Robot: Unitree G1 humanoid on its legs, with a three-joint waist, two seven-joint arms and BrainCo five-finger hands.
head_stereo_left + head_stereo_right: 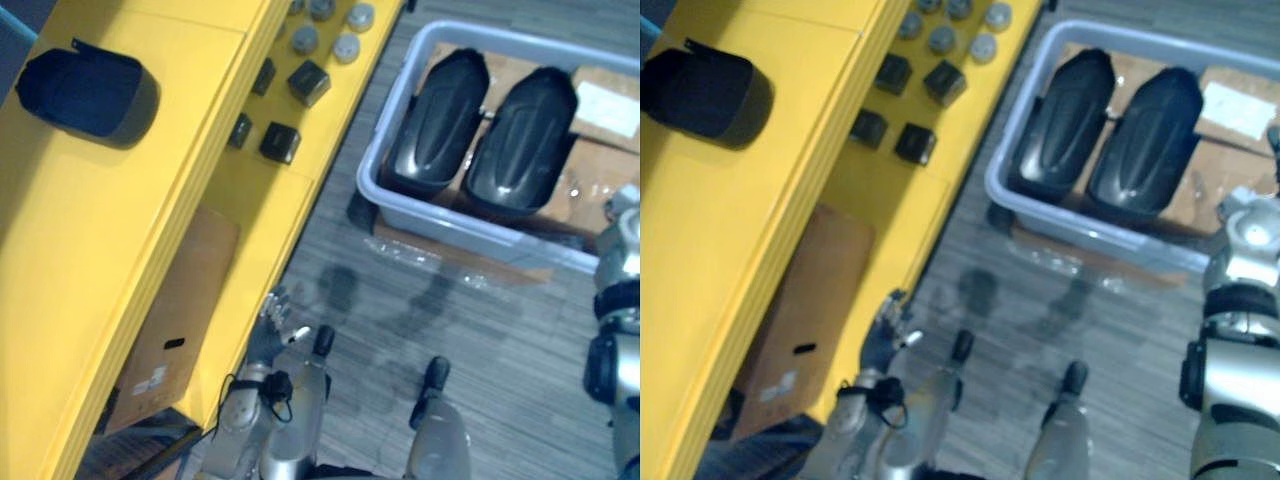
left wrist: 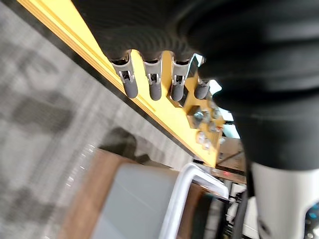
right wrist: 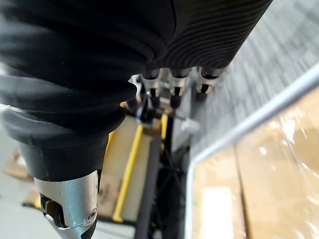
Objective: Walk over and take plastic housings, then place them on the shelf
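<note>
Left hand [image 1: 272, 328]: low beside the near edge of the tall yellow shelf [image 1: 120, 230]. Its fingers [image 2: 154, 87] are loosely straight and it holds nothing.

Right hand [image 3: 175, 94]: hanging on the right, over the floor just beside the bin's rim. The fingers are relaxed and it is empty.

Grey rectangular plastic bin [image 1: 440, 222]: on the grey carpet floor [image 1: 500, 330], far right, lined with brown cardboard. It holds two items:
- glossy black oval plastic housing, left [image 1: 438, 120]
- matching black housing, right [image 1: 520, 140], just beside the first

Dark plastic housing [image 1: 85, 90]: one, on the shelf's top level, far left.

Other shelf stock:
- small black cubes [image 1: 308, 82] on a lower level
- grey round discs [image 1: 305, 40] on the same level
- brown cardboard box [image 1: 175, 320] further down

Status, as judged: one housing appears shelved and two await collection. No grasp has begun, so what is left is to approach the bin, lift a housing and carry it to the shelf.
</note>
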